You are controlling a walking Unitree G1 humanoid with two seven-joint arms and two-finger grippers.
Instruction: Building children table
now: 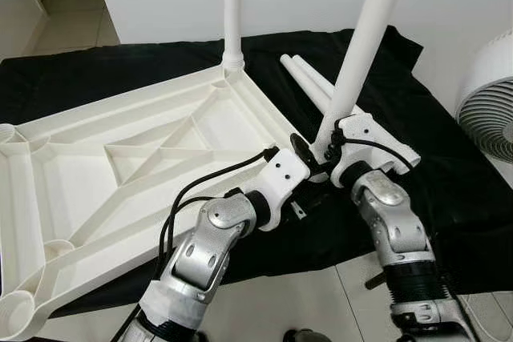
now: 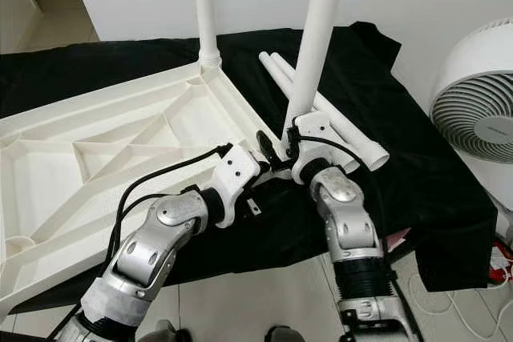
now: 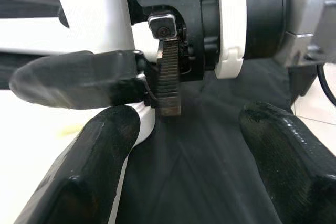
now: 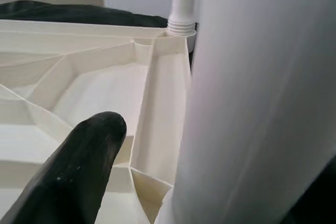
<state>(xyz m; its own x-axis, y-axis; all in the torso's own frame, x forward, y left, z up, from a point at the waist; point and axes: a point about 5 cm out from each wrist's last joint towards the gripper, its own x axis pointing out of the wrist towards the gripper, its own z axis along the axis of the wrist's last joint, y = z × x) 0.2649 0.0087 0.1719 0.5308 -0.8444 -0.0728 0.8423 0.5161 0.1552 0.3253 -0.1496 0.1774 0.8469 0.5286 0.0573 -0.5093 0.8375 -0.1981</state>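
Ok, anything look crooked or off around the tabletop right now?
Yes: the leg at the right gripper leans sideways, while the far-corner leg stands upright in the tabletop. It looks not yet seated.

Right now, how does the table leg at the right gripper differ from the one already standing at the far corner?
The near leg leans, with the right tool open around it near its base, at the tabletop's near corner; the far leg stands upright, untouched. The far leg's base sits in its corner socket; the near leg's base is hidden behind the tools. Both are plain white tubes.
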